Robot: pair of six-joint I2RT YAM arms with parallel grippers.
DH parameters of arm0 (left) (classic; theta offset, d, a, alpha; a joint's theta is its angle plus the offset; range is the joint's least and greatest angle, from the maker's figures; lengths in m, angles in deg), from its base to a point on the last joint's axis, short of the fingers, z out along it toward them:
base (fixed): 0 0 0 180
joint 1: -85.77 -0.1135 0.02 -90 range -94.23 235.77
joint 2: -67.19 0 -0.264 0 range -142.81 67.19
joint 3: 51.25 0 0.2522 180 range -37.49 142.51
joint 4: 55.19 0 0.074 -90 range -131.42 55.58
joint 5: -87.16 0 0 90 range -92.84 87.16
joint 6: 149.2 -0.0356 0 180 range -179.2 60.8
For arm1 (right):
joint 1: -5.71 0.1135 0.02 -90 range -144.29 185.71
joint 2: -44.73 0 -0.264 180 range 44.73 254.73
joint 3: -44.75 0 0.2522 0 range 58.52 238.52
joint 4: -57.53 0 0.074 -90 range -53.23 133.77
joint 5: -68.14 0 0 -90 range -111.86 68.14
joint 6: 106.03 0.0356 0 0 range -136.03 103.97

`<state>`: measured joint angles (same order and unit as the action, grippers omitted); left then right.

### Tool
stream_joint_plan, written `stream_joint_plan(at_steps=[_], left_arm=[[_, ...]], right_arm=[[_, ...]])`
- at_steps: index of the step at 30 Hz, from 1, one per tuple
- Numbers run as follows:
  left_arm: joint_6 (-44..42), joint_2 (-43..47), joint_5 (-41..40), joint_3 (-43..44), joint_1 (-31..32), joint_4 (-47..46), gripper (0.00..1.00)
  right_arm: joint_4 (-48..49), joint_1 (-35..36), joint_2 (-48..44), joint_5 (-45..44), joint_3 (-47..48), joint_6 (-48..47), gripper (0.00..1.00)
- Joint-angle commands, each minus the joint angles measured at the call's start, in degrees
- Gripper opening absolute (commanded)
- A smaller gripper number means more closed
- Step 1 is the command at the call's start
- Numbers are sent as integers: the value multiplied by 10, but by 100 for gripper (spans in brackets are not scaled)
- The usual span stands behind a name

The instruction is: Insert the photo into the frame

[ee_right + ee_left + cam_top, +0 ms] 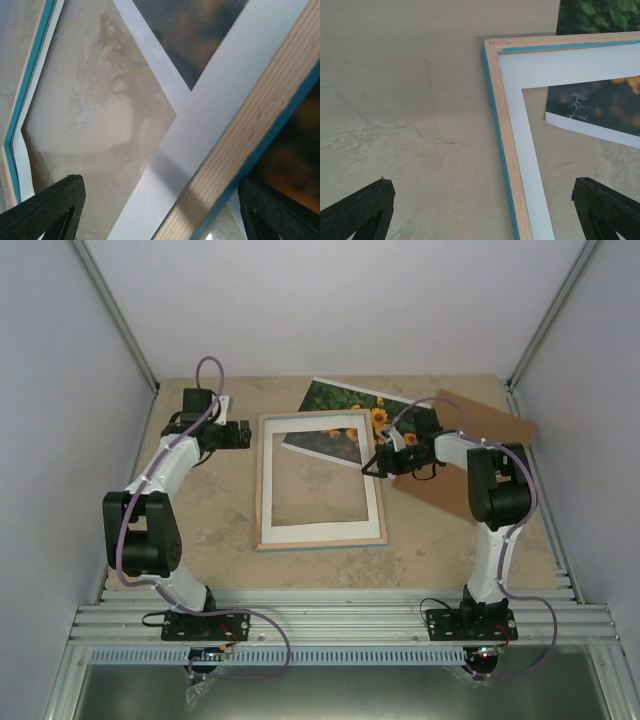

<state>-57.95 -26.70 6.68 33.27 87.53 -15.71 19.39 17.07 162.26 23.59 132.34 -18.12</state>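
Note:
The frame point(262, 480) lies on the table with its light wood back up and a thin blue edge showing. A white mat point(372, 502) lies inside it. The photo point(340, 400) of orange-yellow flowers lies at the back, its near part under the frame's far right corner. My left gripper point(243, 433) is open and empty beside the frame's far left corner point(492, 47); the photo point(600, 105) shows through the pane. My right gripper point(378, 462) is open, its jaws astride the frame's right rail point(260, 130), with the photo point(295, 155) beyond it.
A brown backing board point(485, 420) lies at the back right, partly under my right arm. Metal posts and white walls close in the table on three sides. A ribbed metal rail point(330, 620) runs along the near edge by the arm bases.

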Motion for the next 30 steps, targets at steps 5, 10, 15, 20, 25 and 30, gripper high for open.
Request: stream_joint_plan(at_steps=[5, 10, 15, 20, 25, 30], left_arm=[[23, -12, -27, 22, -15, -10, 99], [22, -22, -27, 28, -16, -13, 99], [11, -35, -3, 35, -16, -15, 99], [-20, -31, 27, 35, 6, -17, 99], [-71, -37, 49, 31, 88, -26, 99], [-99, -75, 41, 45, 188, -37, 97]], right_arm=[[42, 70, 49, 43, 28, 45, 85], [74, 123, 78, 70, 68, 86, 85], [63, 176, 99, 90, 129, 75, 85], [55, 134, 59, 76, 122, 47, 84], [28, 54, 7, -9, 95, -21, 84], [6, -26, 0, -44, 103, -25, 84]])
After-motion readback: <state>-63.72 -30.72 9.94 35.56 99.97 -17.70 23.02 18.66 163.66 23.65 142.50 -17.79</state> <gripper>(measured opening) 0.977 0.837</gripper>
